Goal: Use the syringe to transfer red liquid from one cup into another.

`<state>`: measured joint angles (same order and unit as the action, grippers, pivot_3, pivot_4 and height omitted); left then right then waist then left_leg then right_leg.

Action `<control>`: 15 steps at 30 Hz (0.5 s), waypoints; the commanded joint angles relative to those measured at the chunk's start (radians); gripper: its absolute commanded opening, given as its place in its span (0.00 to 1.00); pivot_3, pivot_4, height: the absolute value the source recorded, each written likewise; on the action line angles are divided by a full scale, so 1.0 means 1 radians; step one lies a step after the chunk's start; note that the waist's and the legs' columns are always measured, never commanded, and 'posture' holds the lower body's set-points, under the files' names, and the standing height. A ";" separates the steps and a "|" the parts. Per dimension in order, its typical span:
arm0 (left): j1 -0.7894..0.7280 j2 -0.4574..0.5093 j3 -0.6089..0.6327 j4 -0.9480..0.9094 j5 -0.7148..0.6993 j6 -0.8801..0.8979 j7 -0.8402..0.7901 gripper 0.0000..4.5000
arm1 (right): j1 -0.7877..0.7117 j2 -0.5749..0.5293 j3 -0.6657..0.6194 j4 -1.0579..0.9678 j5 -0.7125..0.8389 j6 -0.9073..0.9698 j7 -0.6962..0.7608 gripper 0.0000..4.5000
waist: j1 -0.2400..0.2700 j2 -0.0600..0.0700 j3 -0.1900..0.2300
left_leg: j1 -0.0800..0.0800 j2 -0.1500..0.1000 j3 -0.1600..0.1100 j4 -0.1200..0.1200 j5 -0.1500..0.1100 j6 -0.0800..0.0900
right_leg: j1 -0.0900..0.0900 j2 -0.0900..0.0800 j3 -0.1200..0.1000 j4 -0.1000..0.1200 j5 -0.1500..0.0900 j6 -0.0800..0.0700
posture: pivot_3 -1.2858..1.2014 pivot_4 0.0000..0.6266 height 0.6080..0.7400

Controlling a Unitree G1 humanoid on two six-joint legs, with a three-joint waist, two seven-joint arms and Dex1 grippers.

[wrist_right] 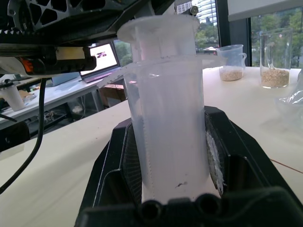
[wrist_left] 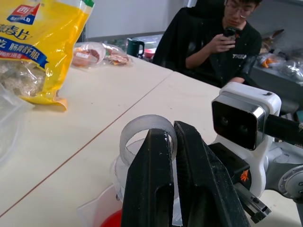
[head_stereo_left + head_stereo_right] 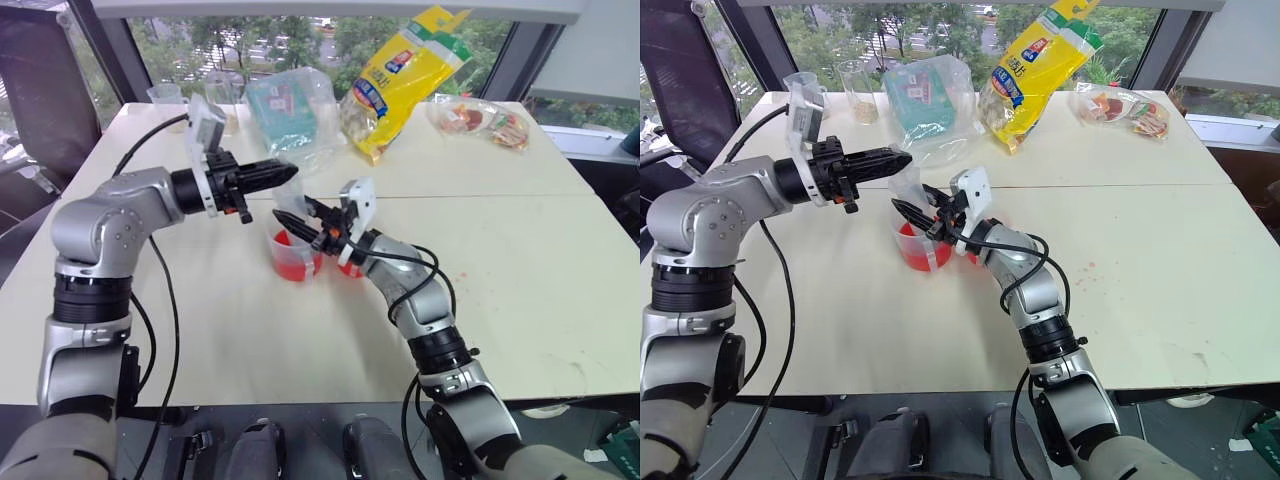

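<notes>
The clear syringe (image 1: 168, 109) stands upright with its lower end inside the wider clear cup (image 3: 296, 258), which holds red liquid (image 3: 293, 266). My right gripper (image 3: 284, 219) is shut on the syringe's barrel, whose sides are clamped by the black fingers (image 1: 236, 156). My left gripper (image 3: 290, 173) reaches in level from the left and is shut on the plunger's top ring (image 2: 142, 130). Just right of the wider cup, the smaller cup (image 3: 352, 268) shows some red and is mostly hidden behind my right wrist.
At the table's far side lie a yellow bag (image 3: 405, 75), a clear bag with a teal pack (image 3: 290, 110) and a snack bag (image 3: 480, 120). Two beakers (image 3: 225, 90) stand at the back left. A seated person (image 2: 227, 42) is beyond the table.
</notes>
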<state>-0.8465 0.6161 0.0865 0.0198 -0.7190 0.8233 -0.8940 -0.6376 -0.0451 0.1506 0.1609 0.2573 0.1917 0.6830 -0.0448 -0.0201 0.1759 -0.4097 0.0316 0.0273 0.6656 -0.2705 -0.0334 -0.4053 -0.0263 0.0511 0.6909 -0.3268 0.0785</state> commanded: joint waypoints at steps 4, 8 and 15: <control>-0.099 0.047 0.095 0.003 0.030 -0.088 0.039 0.01 | 0.024 -0.003 0.067 -0.003 -0.008 0.020 0.057 0.32 | 0.000 0.000 0.000 | 0.000 0.000 0.000 0.000 0.000 0.000 | 0.000 0.000 0.000 0.000 0.000 0.000 | 0.52 0.24 1.00; -0.105 0.052 0.096 0.006 0.033 -0.094 0.040 0.01 | 0.025 -0.005 0.069 -0.004 -0.009 0.022 0.058 0.32 | 0.000 0.000 0.000 | 0.000 0.000 0.000 0.000 0.000 0.000 | 0.000 0.000 0.000 0.000 0.000 0.000 | 0.52 0.24 1.00; -0.100 0.049 0.090 -0.001 0.034 -0.094 0.038 0.01 | 0.021 -0.005 0.065 -0.007 -0.008 0.018 0.057 0.32 | 0.000 0.000 0.000 | 0.000 0.000 0.000 0.000 0.000 0.000 | 0.000 0.000 0.000 0.000 0.000 0.000 | 0.52 0.24 1.00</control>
<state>-0.8720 0.6282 0.0862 0.0283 -0.7155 0.8127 -0.8973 -0.6385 -0.0490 0.1507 0.1610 0.2579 0.1995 0.6831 -0.0451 -0.0201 0.1759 -0.4097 0.0315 0.0273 0.6656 -0.2705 -0.0334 -0.4053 -0.0263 0.0512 0.6908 -0.3268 0.0785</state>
